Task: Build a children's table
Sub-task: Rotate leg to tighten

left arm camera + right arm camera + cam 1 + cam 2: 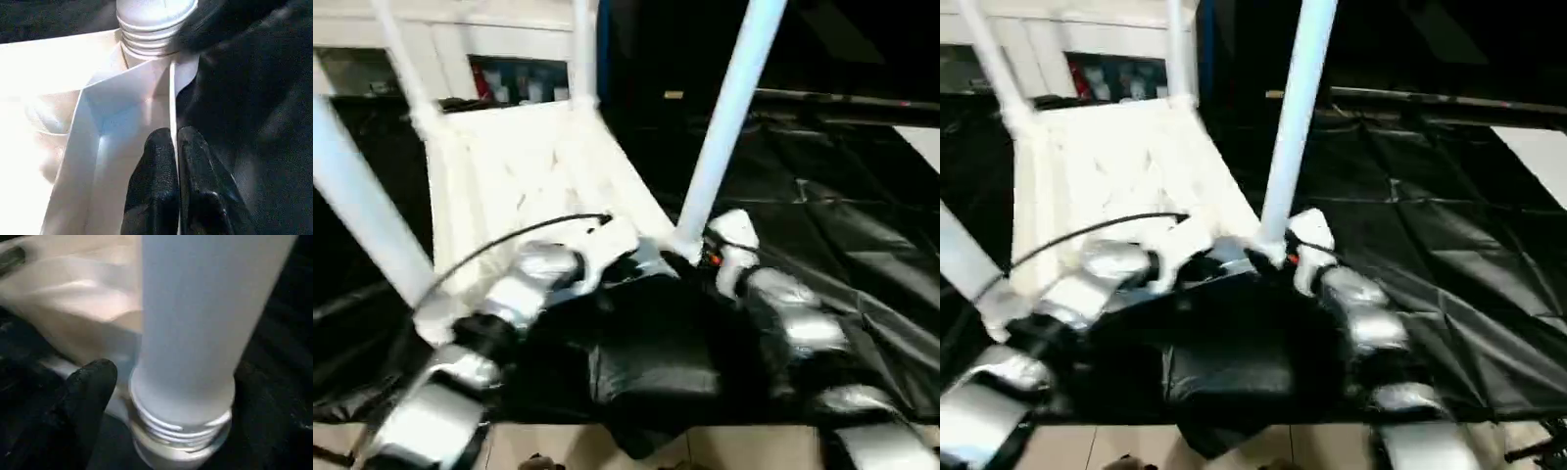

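Legs all four standing up from the upside-down tabletop (524,186), so I judge this is the last-leg step, seating the near-right one. Head views: tabletop lies ribbed side up on black sheeting (842,235), tilted a bit toward me; near-right leg (729,108) rises from its corner socket between my two hands, the other legs at the remaining corners. My left hand (631,257) sits at the tabletop's near edge just beside that socket; my right hand (705,257) is at the leg's base. Left wrist view: my left hand's fingers (156,186) are clenched on the thin white rim wall of the tabletop (98,112), ribbed socket collar (151,29) just beyond. Right wrist view: leg (205,313) close up, threaded end partly sunk in the socket (181,440), thread rings visible; one black finger (90,387) stands apart from the tube, so my right hand looks released, not gripping. Next move, my guess: regrip the leg and turn it down until the threads disappear, left hand bracing the rim.
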Available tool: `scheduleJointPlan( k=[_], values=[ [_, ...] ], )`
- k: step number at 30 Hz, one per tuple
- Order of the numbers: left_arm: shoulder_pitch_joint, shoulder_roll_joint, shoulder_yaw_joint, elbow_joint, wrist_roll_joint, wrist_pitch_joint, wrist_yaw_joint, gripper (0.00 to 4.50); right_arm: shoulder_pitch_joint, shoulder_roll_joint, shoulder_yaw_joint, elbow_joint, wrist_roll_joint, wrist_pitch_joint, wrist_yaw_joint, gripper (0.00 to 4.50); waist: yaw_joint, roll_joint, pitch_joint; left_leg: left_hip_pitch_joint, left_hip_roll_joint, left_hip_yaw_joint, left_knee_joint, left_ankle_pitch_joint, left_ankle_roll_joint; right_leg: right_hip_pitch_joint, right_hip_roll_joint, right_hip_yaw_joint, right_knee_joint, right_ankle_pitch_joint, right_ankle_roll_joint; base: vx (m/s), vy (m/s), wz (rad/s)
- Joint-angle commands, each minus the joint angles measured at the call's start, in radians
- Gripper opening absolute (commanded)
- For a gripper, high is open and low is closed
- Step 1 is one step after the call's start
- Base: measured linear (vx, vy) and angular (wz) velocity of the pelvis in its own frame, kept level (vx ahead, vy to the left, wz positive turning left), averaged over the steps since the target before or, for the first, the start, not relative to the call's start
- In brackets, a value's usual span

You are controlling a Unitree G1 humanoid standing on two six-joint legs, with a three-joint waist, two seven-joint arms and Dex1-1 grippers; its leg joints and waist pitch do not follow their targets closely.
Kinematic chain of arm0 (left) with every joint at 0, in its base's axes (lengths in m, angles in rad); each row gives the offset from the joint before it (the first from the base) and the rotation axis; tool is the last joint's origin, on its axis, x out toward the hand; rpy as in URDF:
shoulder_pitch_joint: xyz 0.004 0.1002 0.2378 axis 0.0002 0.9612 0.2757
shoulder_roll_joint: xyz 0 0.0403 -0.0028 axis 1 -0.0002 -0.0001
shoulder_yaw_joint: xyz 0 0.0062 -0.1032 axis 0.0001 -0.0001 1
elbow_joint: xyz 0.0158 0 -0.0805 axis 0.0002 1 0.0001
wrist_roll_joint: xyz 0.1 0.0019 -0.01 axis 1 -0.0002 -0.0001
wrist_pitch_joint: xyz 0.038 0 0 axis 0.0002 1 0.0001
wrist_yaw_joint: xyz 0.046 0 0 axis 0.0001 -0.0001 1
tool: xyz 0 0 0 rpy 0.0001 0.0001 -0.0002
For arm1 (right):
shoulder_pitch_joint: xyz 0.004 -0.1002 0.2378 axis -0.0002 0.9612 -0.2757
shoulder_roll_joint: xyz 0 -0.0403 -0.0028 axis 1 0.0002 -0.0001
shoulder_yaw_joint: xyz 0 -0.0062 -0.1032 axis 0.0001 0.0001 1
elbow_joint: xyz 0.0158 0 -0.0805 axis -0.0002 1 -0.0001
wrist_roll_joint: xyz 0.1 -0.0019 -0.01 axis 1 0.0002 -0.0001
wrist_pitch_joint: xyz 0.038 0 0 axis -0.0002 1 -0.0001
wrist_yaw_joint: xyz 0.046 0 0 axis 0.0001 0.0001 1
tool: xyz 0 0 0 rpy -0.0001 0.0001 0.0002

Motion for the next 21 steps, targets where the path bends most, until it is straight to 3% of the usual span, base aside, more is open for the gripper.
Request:
scheduleJointPlan(
  k=[1, 6, 11, 21],
  values=[
    [0.024, 0.006, -0.026, -0.005, -0.019, -0.034, -0.069, 0.00, 0.012, -0.015, 0.032, -0.064, 0.023, 0.021, 0.117, 3.99, 0.006, -0.008, -0.054, 0.007, 0.043, -0.021, -0.065, -0.200, 0.073, 0.047, -0.090, 0.056, -0.088, -0.235, -0.166, 0.000, 0.000, 0.00],
    [0.048, 0.057, -0.004, -0.059, -0.080, -0.006, -0.208, 0.00, 0.033, -0.076, 0.049, -0.116, 0.021, 0.038, 0.203, 3.99, 0.015, -0.007, -0.052, 0.013, 0.045, -0.022, -0.069, -0.216, 0.049, 0.042, -0.091, 0.055, -0.092, -0.291, -0.166, 0.000, 0.000, 0.00],
    [0.052, 0.079, 0.000, -0.059, -0.080, -0.019, -0.242, 0.00, 0.035, -0.088, 0.054, -0.116, 0.018, 0.051, 0.216, 3.99, 0.018, -0.008, -0.051, 0.015, 0.045, -0.022, -0.071, -0.222, 0.035, 0.041, -0.091, 0.057, -0.093, -0.300, -0.164, 0.000, 0.000, 0.00],
    [0.057, 0.080, 0.012, -0.065, -0.080, -0.012, -0.251, 0.00, 0.024, -0.075, 0.057, -0.114, 0.027, 0.064, 0.226, 3.16, 0.018, -0.014, -0.049, 0.012, 0.044, -0.023, -0.071, -0.216, 0.033, 0.042, -0.093, 0.056, -0.093, -0.316, -0.154, 0.000, 0.000, 0.00]
  ],
)
